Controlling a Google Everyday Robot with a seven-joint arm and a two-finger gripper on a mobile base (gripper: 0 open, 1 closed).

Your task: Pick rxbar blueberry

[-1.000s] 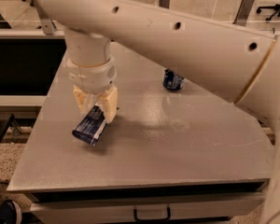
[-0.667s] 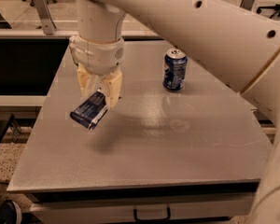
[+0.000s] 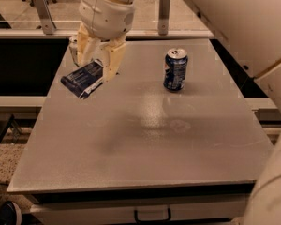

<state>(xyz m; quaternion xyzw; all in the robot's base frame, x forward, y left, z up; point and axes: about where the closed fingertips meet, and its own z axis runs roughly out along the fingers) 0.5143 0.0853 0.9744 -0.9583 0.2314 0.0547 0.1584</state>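
— So, where's the bar?
— rxbar blueberry [image 3: 80, 81] is clamped tilted between the fingers of the gripper [image 3: 96, 68], up over the table [image 3: 145, 144] at its far-left edge.
— Anything close?
— Blue soda can [image 3: 176, 70] stands upright, well apart to the right, under the arm [image 3: 234, 18].

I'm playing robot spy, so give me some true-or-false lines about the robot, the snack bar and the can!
1. The gripper grips the rxbar blueberry above the table. True.
2. The bar lies flat on the table. False: it hangs tilted in the air.
3. The blue soda can stands upright. True.
4. The can is inside the gripper. False: it stands alone on the table, apart from the gripper.
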